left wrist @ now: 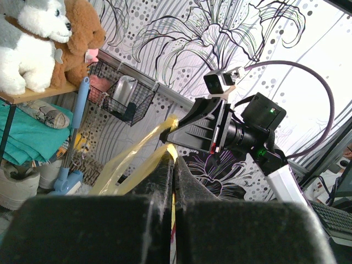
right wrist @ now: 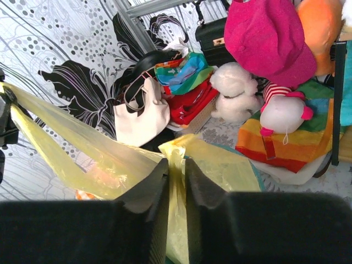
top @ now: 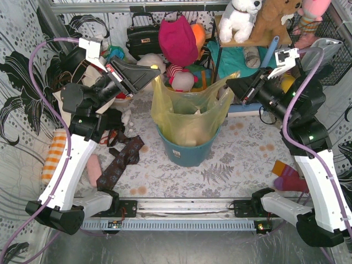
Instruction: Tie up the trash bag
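The trash bag (top: 190, 113), thin yellow plastic, sits in a round teal bin (top: 187, 153) at the table's middle, its mouth stretched wide between both arms. My left gripper (top: 155, 74) is shut on the bag's left rim corner. In the left wrist view a yellow strip (left wrist: 132, 159) runs out from the shut left gripper (left wrist: 175, 158). My right gripper (top: 230, 83) holds the right rim corner. In the right wrist view, bunched yellow plastic (right wrist: 220, 170) fills the narrow gap between the fingers of the right gripper (right wrist: 176, 165).
Plush toys and a pink hat (top: 177, 39) crowd the back behind the bin. A wooden shelf (top: 258, 38) with stuffed animals stands back right. A black handbag (top: 142, 34) sits at the back left. Dark ties (top: 118, 162) lie left of the bin, and a sock (top: 289, 179) lies at the right.
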### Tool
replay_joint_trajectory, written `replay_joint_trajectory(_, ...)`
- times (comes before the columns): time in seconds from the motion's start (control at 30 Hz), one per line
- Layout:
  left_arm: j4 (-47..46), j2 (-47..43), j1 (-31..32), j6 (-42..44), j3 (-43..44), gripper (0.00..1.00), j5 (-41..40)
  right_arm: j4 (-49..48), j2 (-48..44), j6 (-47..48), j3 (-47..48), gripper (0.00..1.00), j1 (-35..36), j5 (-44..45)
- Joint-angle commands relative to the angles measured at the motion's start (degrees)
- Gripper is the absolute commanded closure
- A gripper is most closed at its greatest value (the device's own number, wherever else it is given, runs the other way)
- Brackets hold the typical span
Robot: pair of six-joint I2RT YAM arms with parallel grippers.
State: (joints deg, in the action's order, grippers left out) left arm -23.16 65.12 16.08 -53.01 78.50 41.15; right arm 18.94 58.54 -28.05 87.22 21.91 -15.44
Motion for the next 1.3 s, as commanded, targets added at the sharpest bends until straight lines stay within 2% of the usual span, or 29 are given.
replay_joint_trajectory(0.0,-0.9,-1.0,-0.1,1.1,0.5,0.98,0.1,-3.7,0.1,-0.7,3.7,0.92,0.3,-2.2)
replay_joint_trajectory(0.03,-0.5,-1.1,0.0,1.4,0.8,0.98,0.0,-3.6,0.6,-0.7,5.0,1.0,0.3,-2.9)
replay_joint_trajectory(0.17,1.4,-1.9,0.0,3.7,2.5,0.99,-1.9,-4.0,3.8,-0.8,11.9,1.0,0.3,-6.7)
replay_joint_trajectory(0.3,1.1,-3.5,0.0,5.0,1.7,1.0,-4.2,-7.3,5.6,-2.6,13.9,1.0,0.3,-10.2)
replay_joint_trajectory(0.6,-6.8,-4.1,0.0,3.3,-4.5,1.0,-4.5,-7.3,3.5,-2.2,8.1,1.0,0.3,-7.5)
replay_joint_trajectory(0.8,-9.6,-3.2,0.0,4.4,-2.8,0.97,-3.3,-7.2,1.9,-1.8,3.1,1.0,0.3,-4.8)
replay_joint_trajectory(0.87,-8.7,-2.8,0.0,5.0,-1.9,0.92,-2.8,-7.2,2.0,-1.6,3.3,0.99,0.3,-4.5)
replay_joint_trajectory(1.0,-8.5,-3.4,0.0,5.4,-2.3,0.75,-2.8,-7.0,2.3,-0.9,5.1,0.84,0.3,-4.5)
replay_joint_trajectory(1.17,-6.4,-4.8,-0.1,7.1,-2.1,0.53,-3.3,-4.0,2.9,1.7,10.4,0.74,0.3,-3.5)
replay_joint_trajectory(1.27,-3.2,-5.8,0.0,9.5,-1.1,0.44,-3.4,-1.8,2.9,3.8,13.2,0.66,0.3,-2.2)
